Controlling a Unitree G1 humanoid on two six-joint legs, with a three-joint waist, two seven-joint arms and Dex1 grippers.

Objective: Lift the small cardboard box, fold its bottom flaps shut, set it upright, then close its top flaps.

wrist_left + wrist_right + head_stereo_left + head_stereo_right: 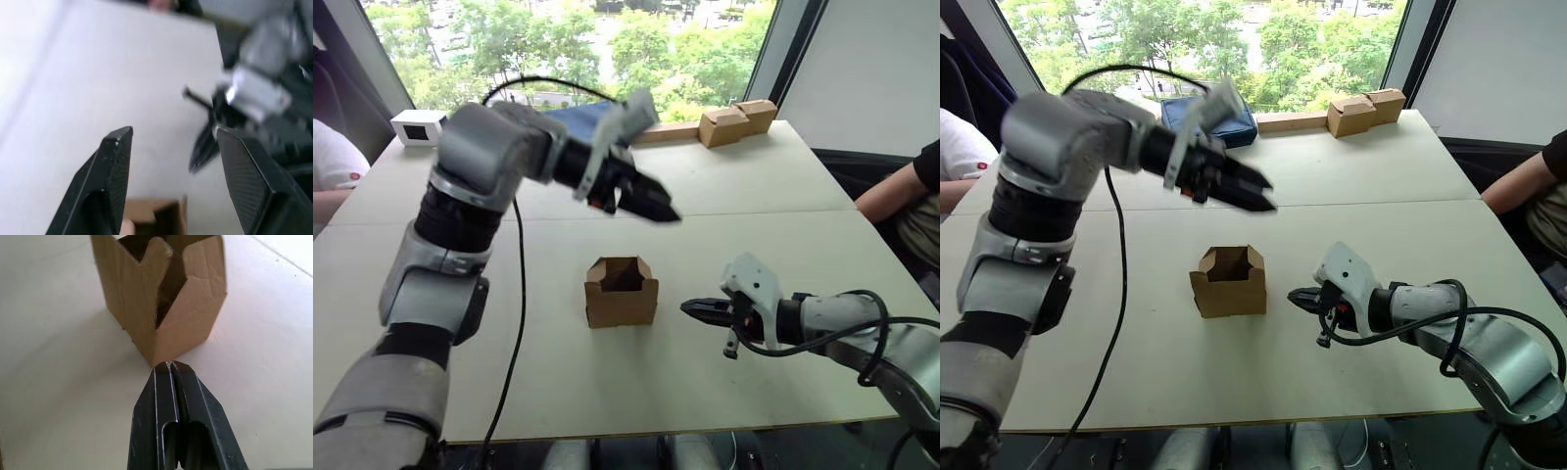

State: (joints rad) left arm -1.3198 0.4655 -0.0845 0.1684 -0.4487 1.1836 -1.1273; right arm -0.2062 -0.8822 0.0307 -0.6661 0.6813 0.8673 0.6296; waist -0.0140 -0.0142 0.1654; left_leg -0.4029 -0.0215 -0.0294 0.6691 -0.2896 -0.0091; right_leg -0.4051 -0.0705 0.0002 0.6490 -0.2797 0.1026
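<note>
The small cardboard box (621, 291) stands upright near the middle of the table. Its top flaps (157, 257) stick up and the inside shows dark; its bottom flaps are hidden beneath it. My left gripper (662, 209) hovers above and behind the box, open, with nothing between its fingers (113, 161). My right gripper (691, 308) is low over the table just right of the box, shut and empty. In the right wrist view its tip (167, 365) points at a lower corner of the box, a small gap away.
Two tan boxes joined to a long strip (737, 120) lie at the table's far edge, with a blue bag (1209, 117) and a white device (418, 125) further left. People sit at the left (333, 162) and right (901, 191). A black cable (517, 294) hangs from my left arm.
</note>
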